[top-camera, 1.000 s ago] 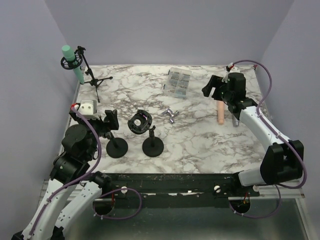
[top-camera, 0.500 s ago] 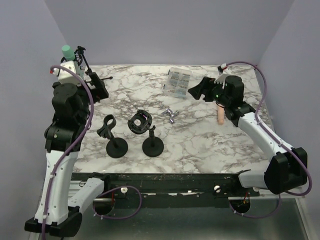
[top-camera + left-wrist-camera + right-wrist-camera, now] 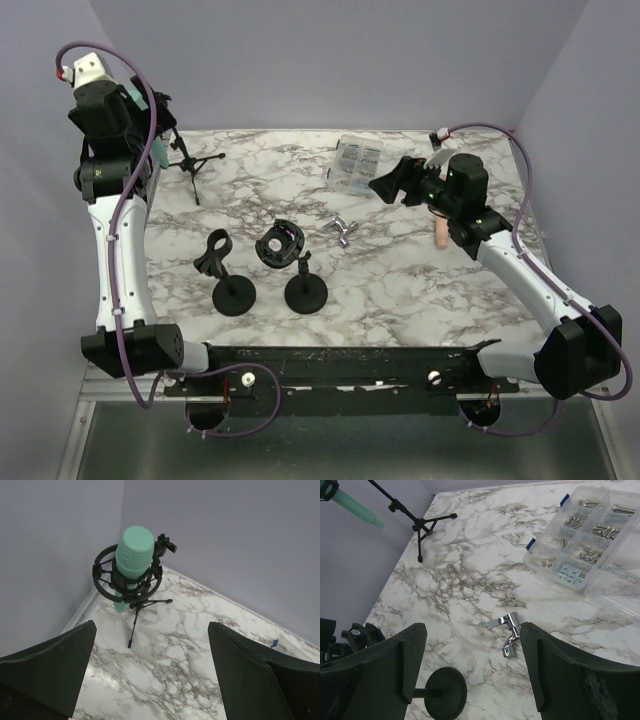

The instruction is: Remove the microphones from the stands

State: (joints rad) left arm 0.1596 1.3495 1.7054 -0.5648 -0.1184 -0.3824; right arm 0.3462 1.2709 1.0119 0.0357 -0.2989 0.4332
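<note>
The mint-green microphone (image 3: pixel 134 555) sits tilted in a black ring shock mount (image 3: pixel 125 580) on a small tripod stand (image 3: pixel 137 612) in the back-left corner. In the top view my raised left arm hides most of the microphone, leaving only its lower end (image 3: pixel 159 152) beside the stand (image 3: pixel 190 165) and a bit of its upper body between the gripper fingers. My left gripper (image 3: pixel 151 630) hovers above and in front of it, open and empty, touching nothing. My right gripper (image 3: pixel 390 183) is open over the middle-right of the table and holds nothing (image 3: pixel 472 627).
A clear box of screws (image 3: pixel 357 162) stands at the back. A chrome fitting (image 3: pixel 341 230), a black ring mount (image 3: pixel 279 245) and two black round-base stands (image 3: pixel 233 290) (image 3: pixel 305 290) lie mid-table. A beige cylinder (image 3: pixel 440 232) lies by the right arm.
My left arm has lifted from the near-left of the table up to the back-left corner, over the microphone. The right gripper has swung a little leftward. Both stayed open.
</note>
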